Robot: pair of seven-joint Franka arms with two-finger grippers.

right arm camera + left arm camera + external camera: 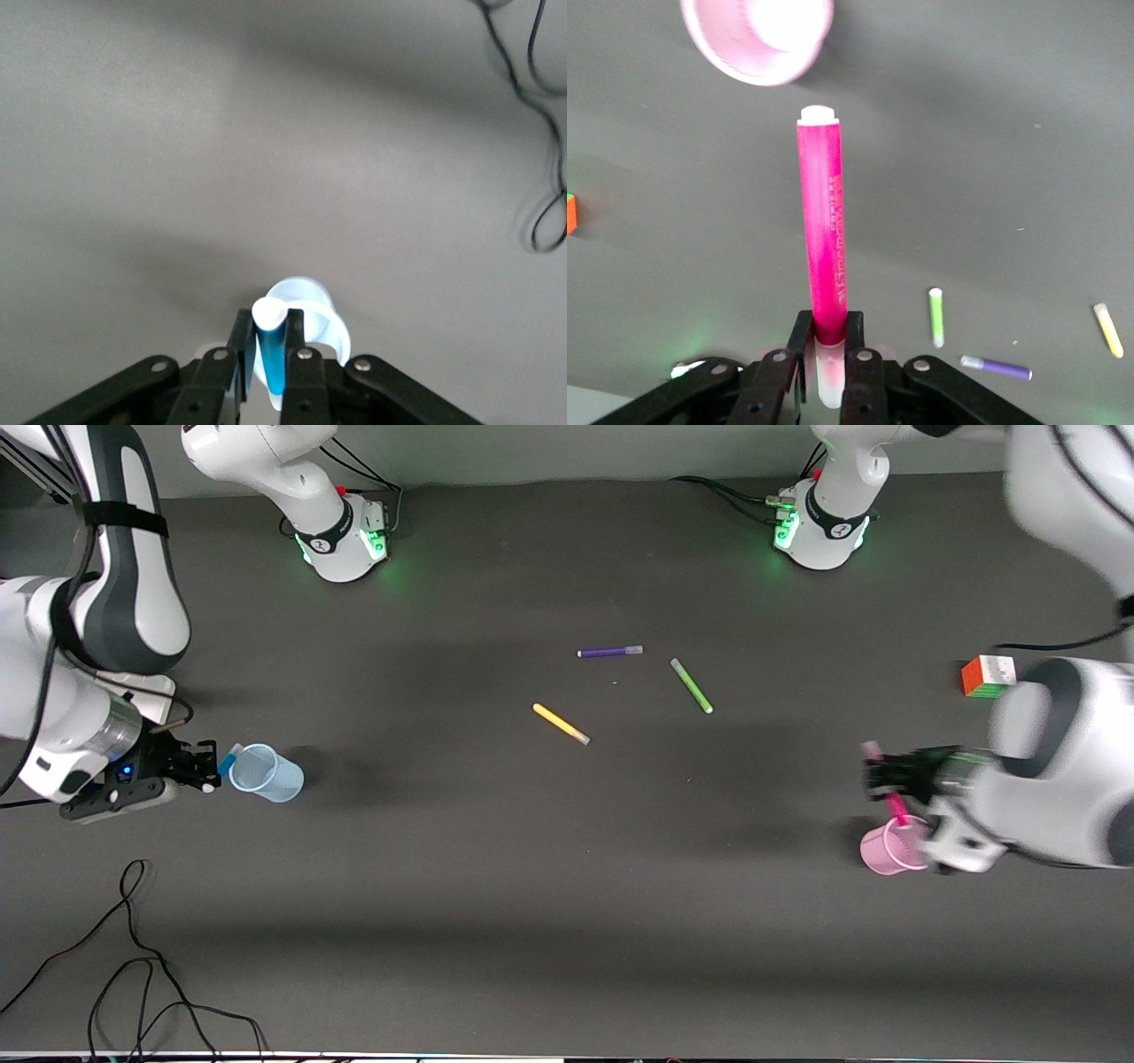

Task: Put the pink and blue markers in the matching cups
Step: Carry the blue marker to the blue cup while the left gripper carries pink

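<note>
The pink marker (893, 801) was seen at the lower right of the front view, clamped between the closed jaws of the left gripper (873, 772) and slanting down so that its lower end reached the rim of the pink cup (890, 849); whether the tip was already inside the cup could not be told; in the left wrist view the same marker (824, 243) was shown gripped near its pale cap end by the black fingers (853, 332), with its free end pointing toward the cup (757, 40) at the top of that frame; the blue marker (228, 760) was found at the left of the front view, held tight in the right gripper (211, 766), its visible end touching or just beside the rim of the blue cup (267, 774); in the right wrist view the blue marker (269, 347) was seen pinched between the fingers (295, 341) at the bottom centre, with the blue cup (314, 312) directly under it; the two cups were placed well apart, the blue one toward the right arm's end of the table and the pink one toward the left arm's end; between them, near the middle of the front view, a yellow marker (561, 724), a green marker (691, 685) and a purple marker (609, 652) were laid flat on the dark table (567, 886); a coloured cube (988, 676) was seen at the right edge, above the left gripper; a black cable (133, 965) was looped at the lower left.
</note>
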